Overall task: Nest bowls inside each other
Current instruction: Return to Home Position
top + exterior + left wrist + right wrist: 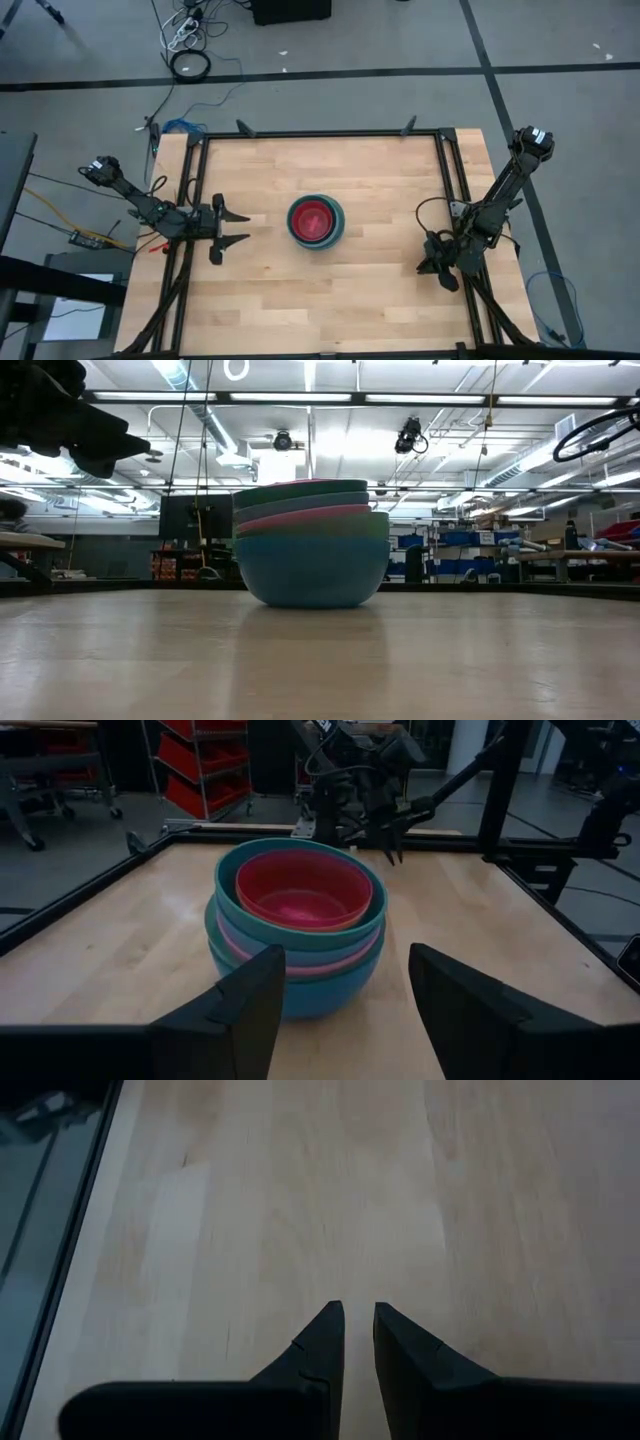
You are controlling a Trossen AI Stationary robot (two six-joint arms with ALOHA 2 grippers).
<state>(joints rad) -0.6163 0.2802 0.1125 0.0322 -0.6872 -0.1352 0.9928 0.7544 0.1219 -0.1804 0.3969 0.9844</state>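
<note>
I see the stack of small round plastic bowls (316, 222) at the middle of the light wooden table (380, 310), but I cannot count its members. From above only the red bowl (313, 219) on top and a teal rim around it show. From table height I make out the large light blue bowl (312, 570) at the bottom and thin bands of pink, blue and green rim above it. The rest sit hidden inside.

The left gripper (245, 227) hangs near the table's left edge, well apart from the stack. Its fingers are spread wide, they hold nothing, and they point at the bowls. The right gripper (357, 1315) is near the right edge, its fingers drawn almost together over bare wood, with nothing between them.

A black metal frame (320, 133) borders the table. Bare wood lies all round the stack.
</note>
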